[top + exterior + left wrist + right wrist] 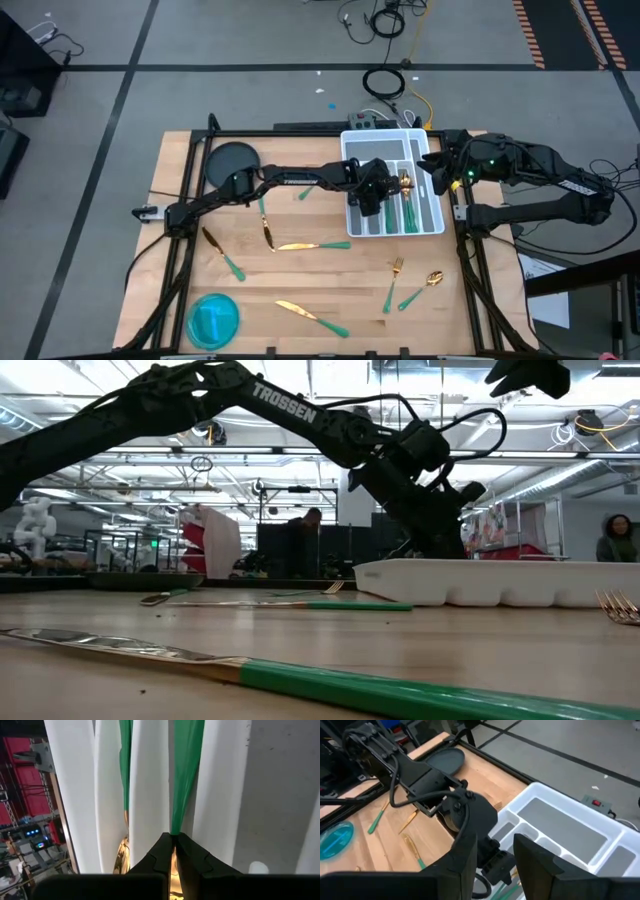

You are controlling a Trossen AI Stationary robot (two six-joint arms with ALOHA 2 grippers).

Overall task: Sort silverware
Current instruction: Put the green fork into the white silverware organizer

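Left gripper (173,851), jaws nearly pressed together on a green-handled piece (186,775) in the white tray (440,222) at the counter's 2 o'clock; right gripper (495,851) hovered half-spread; the silverware (311,317) looked light, stiff, slippery, best pinched mid-handle.

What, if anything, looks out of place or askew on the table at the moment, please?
Nothing looks damaged or spilled. Several pieces of silverware lie scattered at odd angles on the wooden table, outside the white tray. The left gripper is over the tray slots.
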